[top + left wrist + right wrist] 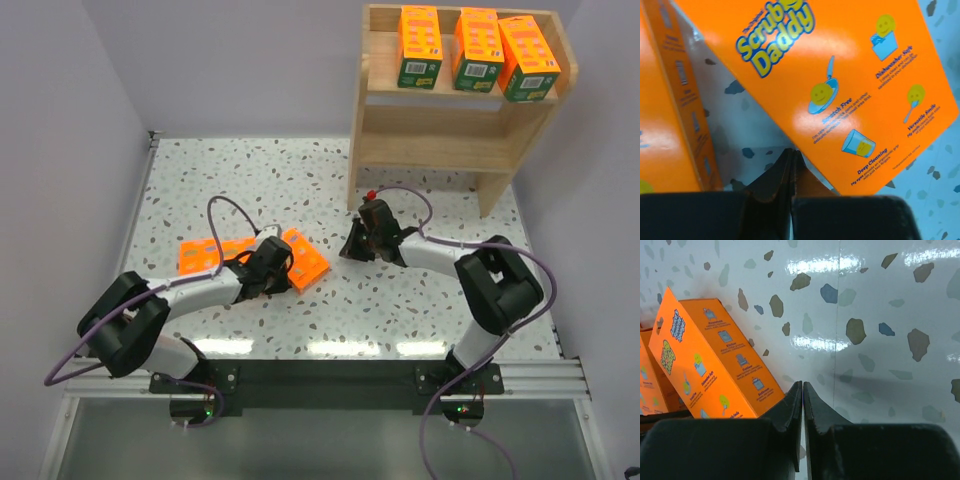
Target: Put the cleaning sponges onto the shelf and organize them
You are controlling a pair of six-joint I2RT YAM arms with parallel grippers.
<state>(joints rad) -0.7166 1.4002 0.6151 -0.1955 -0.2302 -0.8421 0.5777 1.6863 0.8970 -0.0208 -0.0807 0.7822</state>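
The left fingers (774, 186) and right fingers (789, 412) were together, empty; the left needed opening wide to straddle the sponge pack (840, 75).

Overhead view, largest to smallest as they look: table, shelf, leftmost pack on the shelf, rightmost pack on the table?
1. table
2. shelf
3. leftmost pack on the shelf and rightmost pack on the table: about alike; the table one is partly hidden, so unranked.
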